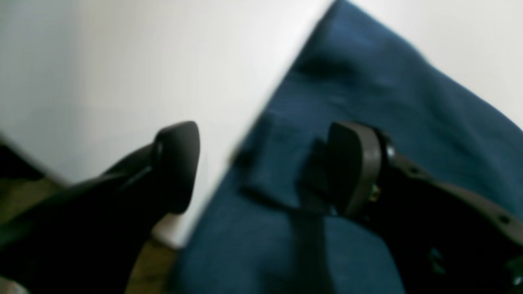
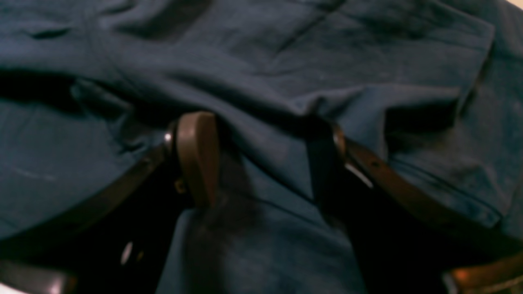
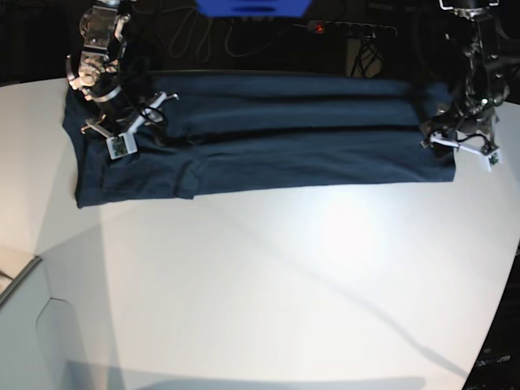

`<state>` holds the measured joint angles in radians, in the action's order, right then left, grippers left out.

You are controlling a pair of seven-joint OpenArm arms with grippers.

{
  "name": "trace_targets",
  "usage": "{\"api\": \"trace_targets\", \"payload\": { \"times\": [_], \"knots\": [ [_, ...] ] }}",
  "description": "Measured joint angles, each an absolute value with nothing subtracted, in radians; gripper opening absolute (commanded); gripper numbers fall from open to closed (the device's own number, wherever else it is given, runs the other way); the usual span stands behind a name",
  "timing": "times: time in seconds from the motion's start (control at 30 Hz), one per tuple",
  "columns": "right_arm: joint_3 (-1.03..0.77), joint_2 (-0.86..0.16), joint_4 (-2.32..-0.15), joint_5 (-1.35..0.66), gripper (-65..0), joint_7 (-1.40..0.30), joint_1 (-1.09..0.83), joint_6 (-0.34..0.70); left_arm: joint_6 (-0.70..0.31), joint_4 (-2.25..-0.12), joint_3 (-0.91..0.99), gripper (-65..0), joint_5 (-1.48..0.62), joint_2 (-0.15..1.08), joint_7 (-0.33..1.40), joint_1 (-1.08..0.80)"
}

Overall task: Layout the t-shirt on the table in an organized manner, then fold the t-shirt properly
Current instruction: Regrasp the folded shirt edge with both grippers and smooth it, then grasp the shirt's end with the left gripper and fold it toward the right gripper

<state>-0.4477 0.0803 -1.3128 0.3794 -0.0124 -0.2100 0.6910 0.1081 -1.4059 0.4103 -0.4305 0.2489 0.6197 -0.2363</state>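
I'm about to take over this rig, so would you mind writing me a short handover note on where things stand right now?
Left gripper: open, jaws straddling the straight side edge of the t-shirt, one over bare table, one over cloth; nothing held.
Right gripper: open, low over bunched folds at the shirt's other end; nothing clamped.
T-shirt: lies along the far side of the table in a long band, apparently folded lengthwise, with creases running along it.
Done: shirt laid out, apparently first lengthwise folds.
Left: smooth the wrinkled end by the right gripper, then the crosswise folds.
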Motion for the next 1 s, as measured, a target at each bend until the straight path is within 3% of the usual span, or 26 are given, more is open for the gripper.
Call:
{"api": "trace_targets", "payload": {
  "times": [0.3,0.47,0.67,0.73,0.8,1.0],
  "knots": [
    [-0.443,0.066,-1.270,0.367,-30.6,0.007,-0.175,0.691,0.109,-1.309,0.362,-18.9,-0.411,0.257,0.583,-0.194],
    [-0.442,0.067,-1.267,0.379,-30.6,-0.008,-0.150,0.691,0.109,-1.309,0.362,-33.3,-0.413,0.257,0.583,-0.194],
    [-0.442,0.067,-1.267,0.381,-30.6,-0.011,-0.148,0.691,0.109,-1.314,0.313,-43.4,-0.413,0.260,0.567,-0.194],
    [-0.442,0.067,-1.266,0.381,-30.6,-0.011,-0.144,0.691,0.109,-1.318,0.297,-51.7,-0.415,0.260,0.568,-0.193],
    [-0.442,0.067,-1.265,0.381,-30.6,-0.015,-0.141,0.692,0.108,-1.318,0.292,-65.0,-0.423,0.258,0.577,-0.182],
    [-0.442,0.067,-1.264,0.381,-30.6,-0.015,-0.139,0.691,0.109,-1.339,0.292,-65.0,-0.422,0.257,0.612,-0.173]
  ]
}}
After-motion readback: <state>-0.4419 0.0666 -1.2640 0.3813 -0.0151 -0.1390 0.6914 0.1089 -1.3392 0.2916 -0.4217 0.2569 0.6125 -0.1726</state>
